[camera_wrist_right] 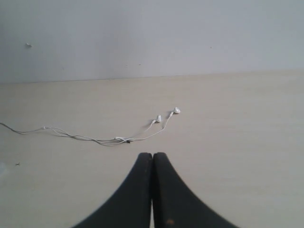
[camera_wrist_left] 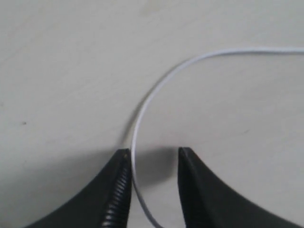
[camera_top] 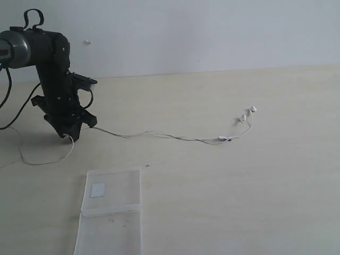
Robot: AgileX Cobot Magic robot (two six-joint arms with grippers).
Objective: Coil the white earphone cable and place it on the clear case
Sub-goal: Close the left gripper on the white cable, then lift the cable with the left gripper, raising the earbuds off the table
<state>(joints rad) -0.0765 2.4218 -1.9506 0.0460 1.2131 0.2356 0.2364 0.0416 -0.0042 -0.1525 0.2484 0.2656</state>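
Note:
The white earphone cable (camera_top: 159,134) lies stretched across the table, its two earbuds (camera_top: 249,112) at the right and its inline remote (camera_top: 225,138) near them. Its left end loops under my left gripper (camera_top: 73,135), which is lowered onto the table. In the left wrist view the cable (camera_wrist_left: 142,109) curves between the two fingers of my left gripper (camera_wrist_left: 152,156), which stands open around it, the wire close to one pad. My right gripper (camera_wrist_right: 152,159) is shut and empty, well short of the cable (camera_wrist_right: 114,139). The clear case (camera_top: 110,212) lies open at the front left.
A pale wall (camera_top: 212,32) rises behind the light wooden table (camera_top: 239,202). The left arm's black cables (camera_top: 10,106) hang at the far left. A small white speck (camera_top: 87,41) sits on the wall.

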